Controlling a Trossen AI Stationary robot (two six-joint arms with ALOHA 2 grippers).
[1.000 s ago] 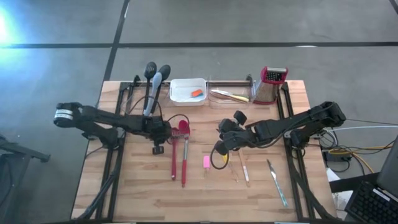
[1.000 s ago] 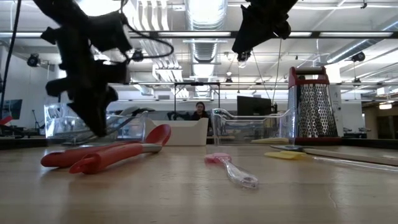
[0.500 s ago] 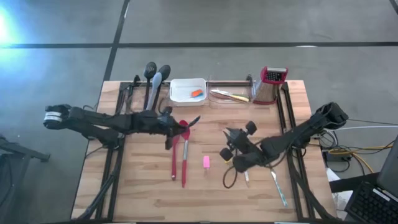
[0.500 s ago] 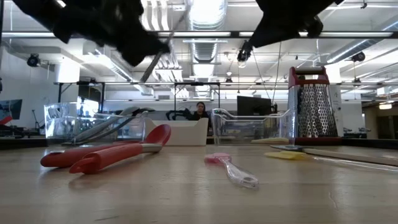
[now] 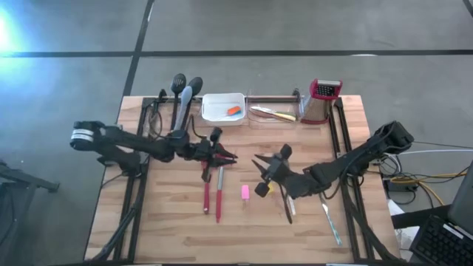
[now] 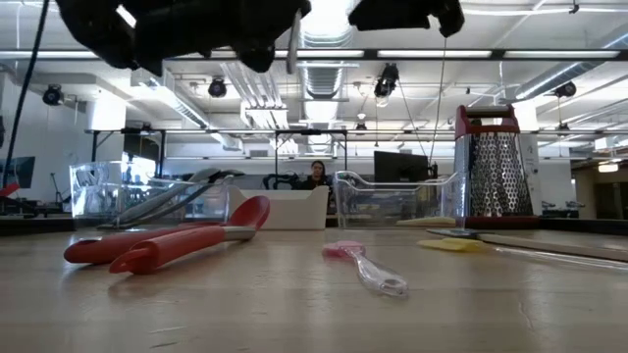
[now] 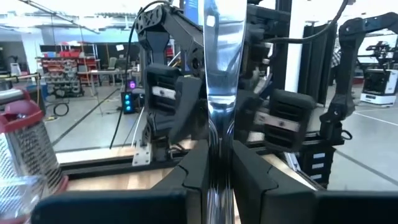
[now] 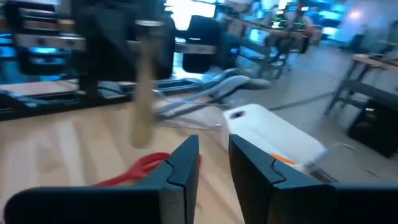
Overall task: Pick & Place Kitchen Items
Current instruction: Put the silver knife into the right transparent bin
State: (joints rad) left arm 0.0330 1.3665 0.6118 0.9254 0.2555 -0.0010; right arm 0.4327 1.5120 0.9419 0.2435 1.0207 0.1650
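The left gripper (image 5: pixel 224 155) had come up off the table since a second before, its fingers pinching a thin knife (image 7: pixel 219 93) upright above the red spatulas (image 5: pixel 207 188). The right gripper (image 5: pixel 259 176) had swung round to face it from nearby, fingers slightly apart and empty. To me it looked set for a handover or a carry toward the white tray (image 5: pixel 222 98).

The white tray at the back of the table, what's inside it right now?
In the white tray, the high view shows one small orange block lying toward its right side, with a small blue piece against it; the rest of its floor looks bare. From the low view, its near wall hides the contents.
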